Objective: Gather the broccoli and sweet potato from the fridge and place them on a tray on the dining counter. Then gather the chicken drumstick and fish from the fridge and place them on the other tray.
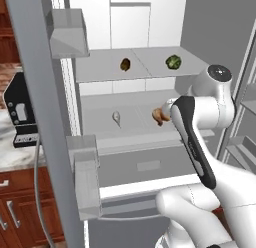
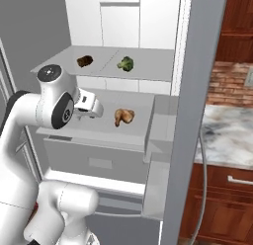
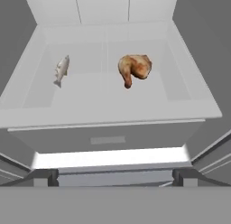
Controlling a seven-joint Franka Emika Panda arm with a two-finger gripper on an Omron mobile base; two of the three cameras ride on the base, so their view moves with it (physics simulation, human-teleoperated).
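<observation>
White fridge (image 1: pixel 130 72) stands open; gripper (image 3: pixel 115 178) hovers at its front, jaws spread wide and empty. Broccoli (image 1: pixel 173 62) and sweet potato (image 1: pixel 125 64) sit on the shelf above the gripper, chicken drumstick (image 3: pixel 134 68) and fish (image 3: pixel 61 70) ahead and below it. Step looks like the first pick; next move likely calls for rising to the upper shelf and reaching for the broccoli.

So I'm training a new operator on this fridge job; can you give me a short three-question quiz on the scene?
1. True or false: the chicken drumstick and the fish lie on the same shelf.
2. What lies on the upper shelf beside the broccoli?
3. The jaws are: A open, B shut on the fish.

Key: 1 true; 2 the sweet potato; 3 A.
</observation>
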